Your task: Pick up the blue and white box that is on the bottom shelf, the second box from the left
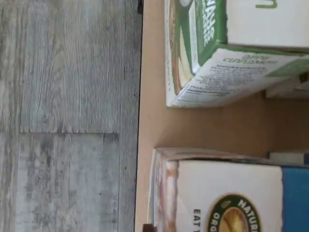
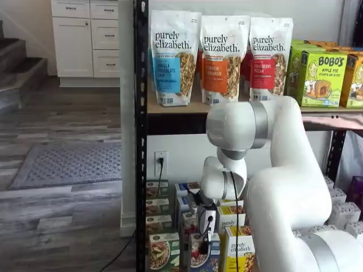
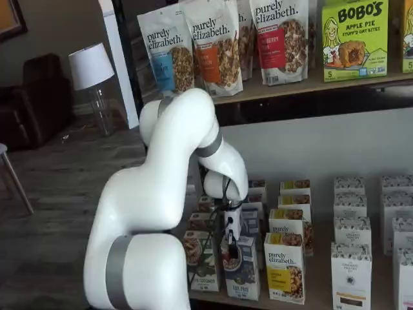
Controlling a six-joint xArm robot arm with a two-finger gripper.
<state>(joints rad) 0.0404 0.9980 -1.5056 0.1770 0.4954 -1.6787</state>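
The arm reaches down to the bottom shelf (image 3: 322,298), and the gripper (image 3: 231,240) hangs right over the front row of boxes. In both shelf views it sits at the top of the blue box (image 3: 243,274) — the one with the white top, standing between the green box (image 3: 201,261) at its 9 o'clock and the yellow box (image 3: 284,266) at its 3 o'clock. The fingers look dark and side-on, partly against the box top, so whether they are spread or closed cannot be told; nothing shows the box lifted, and it stands upright on the shelf.

The wrist view shows the tan shelf board (image 1: 231,125), the grey floor (image 1: 67,116) beyond its edge, the green box and a white-and-blue box top, with a bare strip of board between them.

By the look of it, the final descent is over — the approach is done and the lift is yet to come. The next move calls for the fingers firmly closed on each side of the box top, clear of the neighbours, then a vertical lift.
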